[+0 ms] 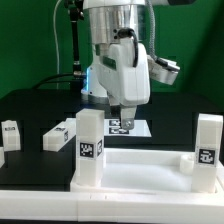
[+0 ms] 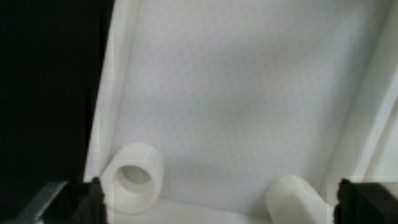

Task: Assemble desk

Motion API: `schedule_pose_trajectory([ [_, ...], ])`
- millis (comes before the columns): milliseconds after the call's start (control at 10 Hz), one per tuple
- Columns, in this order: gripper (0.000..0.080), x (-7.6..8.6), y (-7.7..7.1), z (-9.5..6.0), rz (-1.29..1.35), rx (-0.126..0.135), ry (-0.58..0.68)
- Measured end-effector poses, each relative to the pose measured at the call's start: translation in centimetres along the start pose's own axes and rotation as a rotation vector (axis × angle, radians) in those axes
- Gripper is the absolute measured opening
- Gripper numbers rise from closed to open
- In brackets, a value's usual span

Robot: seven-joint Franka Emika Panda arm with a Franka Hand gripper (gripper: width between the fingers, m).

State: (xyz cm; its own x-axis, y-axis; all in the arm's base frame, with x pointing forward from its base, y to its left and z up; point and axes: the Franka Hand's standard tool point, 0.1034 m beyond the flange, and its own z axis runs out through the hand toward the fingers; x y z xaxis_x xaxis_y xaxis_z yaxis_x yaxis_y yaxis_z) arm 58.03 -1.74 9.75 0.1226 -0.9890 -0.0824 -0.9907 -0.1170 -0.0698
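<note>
The white desk tabletop (image 1: 140, 178) lies across the front of the exterior view with its raised rim up. Two white square legs stand upright on it, one at its left corner (image 1: 89, 128) and one at its right corner (image 1: 208, 135), both tagged. My gripper (image 1: 122, 108) hangs fingers-down above the tabletop, open and holding nothing. In the wrist view the tabletop's inner surface (image 2: 231, 100) fills the picture, with two round bosses (image 2: 134, 176) (image 2: 295, 197) lying between my dark fingertips (image 2: 64, 203); my gripper (image 2: 214, 206) is empty.
Three loose white pieces lie on the black table at the exterior view's left, one (image 1: 58, 135) nearer the tabletop and two (image 1: 10, 132) at the edge. The marker board (image 1: 135, 127) lies flat behind my gripper. A green wall closes the back.
</note>
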Motion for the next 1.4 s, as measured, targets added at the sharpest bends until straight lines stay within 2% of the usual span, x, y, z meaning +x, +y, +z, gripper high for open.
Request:
schedule_pose_trajectory([
  [100, 0.0649, -0.2, 0.0, 0.0, 0.079, 0.003, -0.007],
  [400, 0.0649, -0.3, 0.2, 0.4, 0.1, -0.002, -0.006],
  [600, 0.0649, -0.8, 2.5, 2.5, 0.133, -0.031, 0.008],
  [700, 0.0649, -0.9, 3.0, 3.4, 0.137, -0.04, 0.014],
  [900, 0.0649, -1.3, 4.4, 6.4, 0.134, -0.089, 0.029],
  [1100, 0.0649, -1.5, 5.0, 8.2, 0.122, -0.118, 0.039],
  [1200, 0.0649, -1.4, 4.9, 8.3, 0.117, -0.118, 0.04],
  [1300, 0.0561, -1.3, 4.9, 8.3, 0.113, -0.12, 0.04],
  [1400, 0.0428, -1.2, 5.0, 8.4, 0.111, -0.122, 0.041],
])
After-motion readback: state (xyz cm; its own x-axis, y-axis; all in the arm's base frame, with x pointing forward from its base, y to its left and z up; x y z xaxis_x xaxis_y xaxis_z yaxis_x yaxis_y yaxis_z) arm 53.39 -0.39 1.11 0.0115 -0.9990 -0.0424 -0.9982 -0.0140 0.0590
